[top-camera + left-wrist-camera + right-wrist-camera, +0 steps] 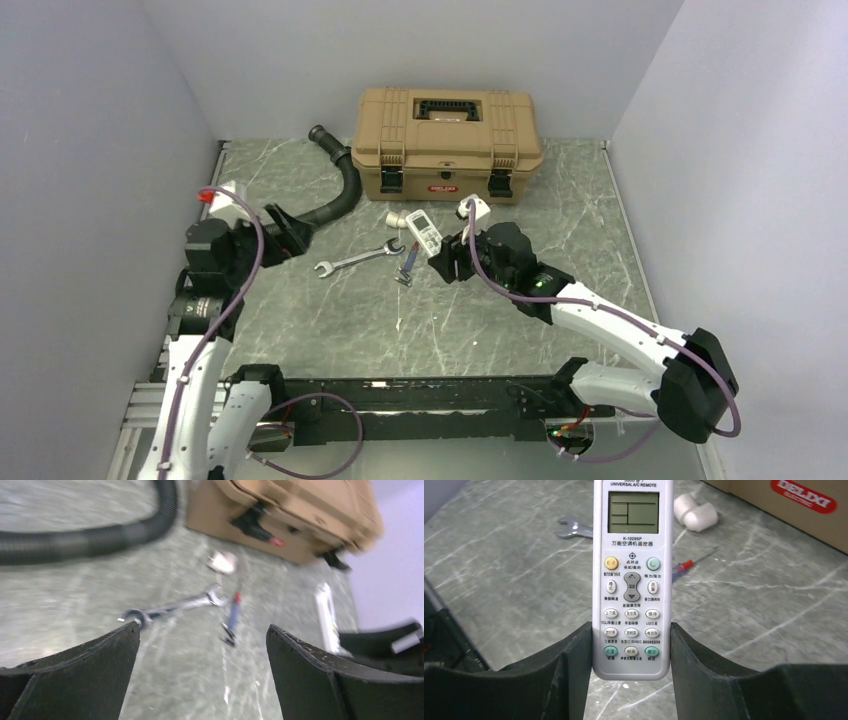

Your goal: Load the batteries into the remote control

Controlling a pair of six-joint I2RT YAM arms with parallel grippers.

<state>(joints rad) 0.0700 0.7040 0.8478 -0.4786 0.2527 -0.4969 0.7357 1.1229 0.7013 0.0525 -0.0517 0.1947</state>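
Observation:
The remote control (632, 580) is a slim white handset with a pale display and rows of buttons, face toward the right wrist camera. My right gripper (631, 630) is shut on its lower end, one finger on each long side, holding it lifted above the table. From above, the remote control (423, 232) sticks out of the right gripper (445, 258) near the table's middle. My left gripper (290, 235) hovers at the left, and the left wrist view shows it (202, 630) open with nothing held between its fingers. Two small batteries show in the left wrist and top views.
A tan toolbox (447, 140) stands shut at the back. A black corrugated hose (335, 190) curves to its left. A wrench (352, 260), a small screwdriver (408, 265) and a stubby white cylinder piece (397, 217) lie just left of the remote.

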